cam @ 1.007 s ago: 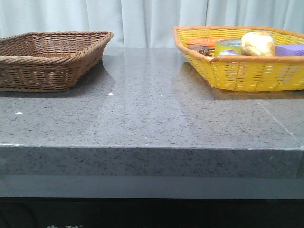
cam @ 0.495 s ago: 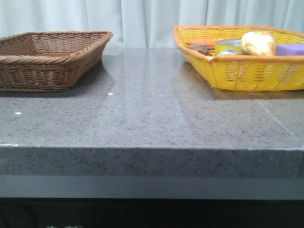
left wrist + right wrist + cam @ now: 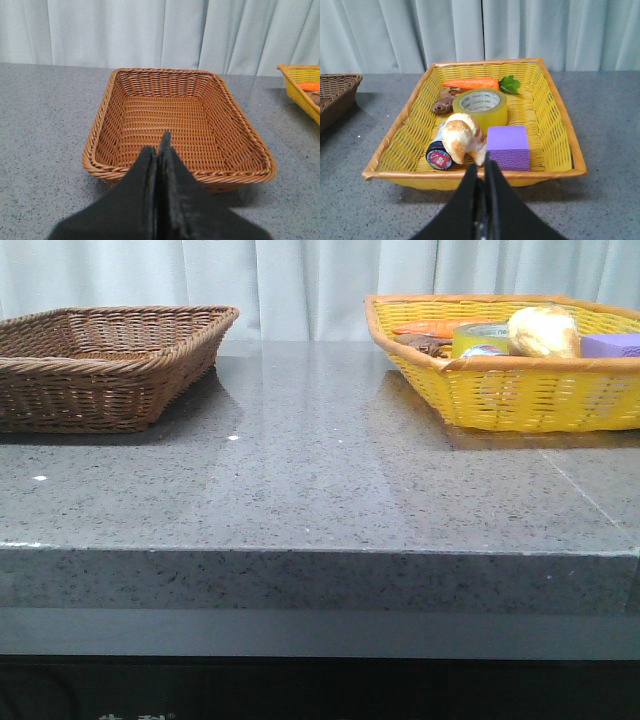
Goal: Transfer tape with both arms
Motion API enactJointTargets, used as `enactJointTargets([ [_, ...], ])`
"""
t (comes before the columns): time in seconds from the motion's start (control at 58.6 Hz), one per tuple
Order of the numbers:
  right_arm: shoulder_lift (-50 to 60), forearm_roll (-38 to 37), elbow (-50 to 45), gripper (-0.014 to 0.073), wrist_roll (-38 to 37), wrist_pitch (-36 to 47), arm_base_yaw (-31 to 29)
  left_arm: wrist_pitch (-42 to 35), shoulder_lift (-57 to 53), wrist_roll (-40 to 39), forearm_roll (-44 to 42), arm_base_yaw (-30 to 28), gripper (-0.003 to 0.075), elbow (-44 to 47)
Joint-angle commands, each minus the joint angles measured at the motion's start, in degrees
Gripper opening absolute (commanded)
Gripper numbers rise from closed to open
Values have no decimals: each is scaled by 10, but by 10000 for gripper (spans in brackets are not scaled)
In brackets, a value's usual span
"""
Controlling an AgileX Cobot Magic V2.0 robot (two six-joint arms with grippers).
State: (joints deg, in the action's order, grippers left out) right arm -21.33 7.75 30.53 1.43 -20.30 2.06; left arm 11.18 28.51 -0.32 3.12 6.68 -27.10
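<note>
The tape (image 3: 480, 106), a wide yellow roll with a white core and green lettering, lies flat in the yellow basket (image 3: 552, 135), behind the bread-like lump (image 3: 464, 139). In the front view the tape (image 3: 481, 339) shows just over the basket's rim (image 3: 520, 364). My right gripper (image 3: 481, 167) is shut and empty, hanging just in front of the yellow basket's near rim. My left gripper (image 3: 158, 145) is shut and empty, at the near rim of the empty brown wicker basket (image 3: 102, 122). Neither gripper shows in the front view.
The yellow basket also holds a carrot (image 3: 472, 83), a purple block (image 3: 507, 146), a small black can with a red label (image 3: 440, 156) and a brown lump (image 3: 442, 104). The brown basket (image 3: 100, 365) stands back left on the grey stone table (image 3: 320, 480).
</note>
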Motion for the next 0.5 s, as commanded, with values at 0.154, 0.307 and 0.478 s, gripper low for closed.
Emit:
enactJointTargets([
  [0.154,-10,6,23,413,3,43,-4,-55,6,-7,4,-2,370,-22],
  [0.307,-10,6,21,587,3,54,-4,-55,6,-7,4,-2,706,-22],
  [0.478,-48,6,31,570,3,92,-4,-55,6,-7,4,-2,651,-22],
])
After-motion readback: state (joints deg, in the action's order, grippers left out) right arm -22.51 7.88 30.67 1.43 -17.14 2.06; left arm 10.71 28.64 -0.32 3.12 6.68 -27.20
